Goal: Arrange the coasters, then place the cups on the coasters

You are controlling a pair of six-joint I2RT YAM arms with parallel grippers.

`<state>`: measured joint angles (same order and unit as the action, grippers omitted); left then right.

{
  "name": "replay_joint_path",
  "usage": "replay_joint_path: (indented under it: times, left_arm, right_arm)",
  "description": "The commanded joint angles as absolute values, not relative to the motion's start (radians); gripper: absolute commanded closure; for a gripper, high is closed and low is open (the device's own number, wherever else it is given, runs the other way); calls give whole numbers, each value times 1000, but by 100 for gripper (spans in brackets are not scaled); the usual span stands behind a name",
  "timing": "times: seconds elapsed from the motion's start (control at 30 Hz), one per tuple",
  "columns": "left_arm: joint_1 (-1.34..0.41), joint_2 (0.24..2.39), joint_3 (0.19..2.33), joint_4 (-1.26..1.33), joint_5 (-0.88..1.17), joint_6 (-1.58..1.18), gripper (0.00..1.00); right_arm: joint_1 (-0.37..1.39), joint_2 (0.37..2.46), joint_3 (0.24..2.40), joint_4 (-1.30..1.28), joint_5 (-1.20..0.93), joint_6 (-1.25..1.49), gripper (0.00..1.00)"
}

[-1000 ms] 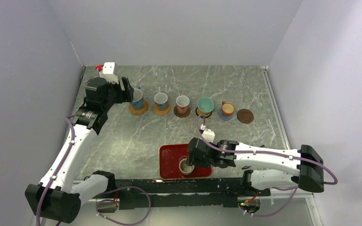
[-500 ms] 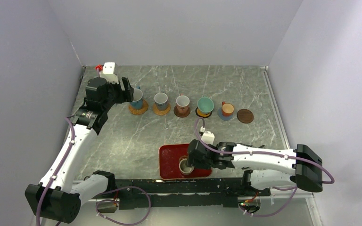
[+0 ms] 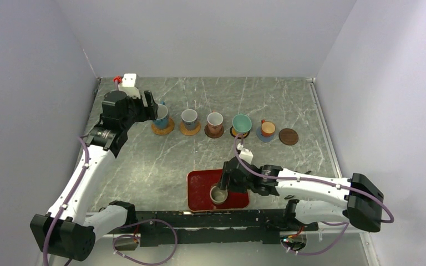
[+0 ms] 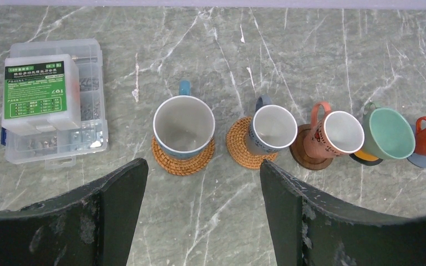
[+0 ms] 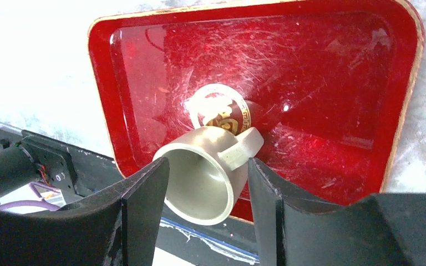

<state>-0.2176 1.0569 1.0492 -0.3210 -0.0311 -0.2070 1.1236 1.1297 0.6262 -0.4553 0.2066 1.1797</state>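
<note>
Reaching for cup (image 5: 197, 183), right gripper (image 5: 207, 167) seemingly near tray (image 5: 321, 66) edge.

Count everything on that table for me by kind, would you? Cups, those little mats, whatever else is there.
Cups: 6, counting the grey-olive cup on the red tray
Coasters: 6
Red tray: 1
Clear plastic parts box: 1
Total: 14
</note>
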Motion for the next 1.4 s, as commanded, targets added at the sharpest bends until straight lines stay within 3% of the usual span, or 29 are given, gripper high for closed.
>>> replay_joint_path:
  times: [0.0,0.53,0.97,1.37]
  left_arm:
    - [-219,1063,1081,-311,-28,-212,20]
    - [-220,1073,1080,-313,-32,-210,20]
    - [-220,1068,1080,-311,-21,-215,20]
    - [-221,1071,1079,-310,-17,-217,20]
  right_arm:
    - [1105,1155,649,-356,185,1081,42]
    - [1095,1300,783,-299,138,893,46]
    - [1217,1181,791,-662,284,970,48]
    - [1272,1322,866,-712,339,986,55]
